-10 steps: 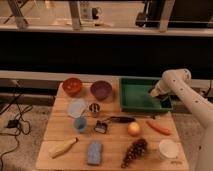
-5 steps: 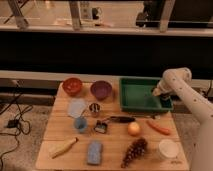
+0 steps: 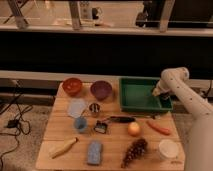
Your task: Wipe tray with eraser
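The green tray [image 3: 140, 97] stands at the back right of the wooden table. My gripper [image 3: 158, 93] hangs from the white arm [image 3: 175, 80] and is at the tray's right end, about level with its rim and close to its right wall. A small dark patch shows at the gripper's tip, but I cannot make out whether it is the eraser. No eraser lies anywhere else on the table.
A red bowl [image 3: 72, 86] and a purple bowl [image 3: 101, 90] stand left of the tray. In front lie a black-handled brush [image 3: 120, 119], orange fruit [image 3: 133, 129], carrot [image 3: 159, 128], grapes [image 3: 134, 150], white cup [image 3: 168, 149], blue-grey sponge [image 3: 94, 152] and blue cup [image 3: 80, 123].
The gripper has shifted very slightly to the right at the tray's right end. Nothing on the table has moved.
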`<state>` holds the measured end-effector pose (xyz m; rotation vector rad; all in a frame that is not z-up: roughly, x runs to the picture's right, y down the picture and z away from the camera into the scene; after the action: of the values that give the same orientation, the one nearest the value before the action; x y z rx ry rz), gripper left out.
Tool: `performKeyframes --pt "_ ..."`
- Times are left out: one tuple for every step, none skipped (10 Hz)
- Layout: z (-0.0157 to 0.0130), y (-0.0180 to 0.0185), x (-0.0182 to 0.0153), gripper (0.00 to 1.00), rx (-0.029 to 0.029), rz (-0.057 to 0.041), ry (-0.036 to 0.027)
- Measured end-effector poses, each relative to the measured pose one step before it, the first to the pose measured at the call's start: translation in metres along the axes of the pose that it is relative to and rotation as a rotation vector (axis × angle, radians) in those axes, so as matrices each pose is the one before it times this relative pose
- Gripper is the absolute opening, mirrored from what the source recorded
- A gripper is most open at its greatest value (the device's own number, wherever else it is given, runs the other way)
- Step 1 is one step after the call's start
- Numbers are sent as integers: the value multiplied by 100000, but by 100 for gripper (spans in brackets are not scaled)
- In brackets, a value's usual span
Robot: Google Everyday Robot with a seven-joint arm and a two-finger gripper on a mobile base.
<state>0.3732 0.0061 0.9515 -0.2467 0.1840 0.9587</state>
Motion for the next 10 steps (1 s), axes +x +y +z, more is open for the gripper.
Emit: performKeyframes --pt "146 -208 -704 4 382 -1496 -655" --pt "170 -175 -998 4 169 -1915 -1082" --pt "110 -195 -979 4 282 -1847 -1157" --pt "133 -173 -719 4 75 -1085 -960" --pt "263 -327 -789 4 202 -1319 -1000" --pt "263 -79 -320 4 -156 -565 -527" --pt "332 16 60 4 -142 -259 -25" --pt "1027 268 515 4 -393 -398 175" --pt "544 205 221 4 -279 -646 -126" --pt "128 318 -103 4 -413 -778 -550"
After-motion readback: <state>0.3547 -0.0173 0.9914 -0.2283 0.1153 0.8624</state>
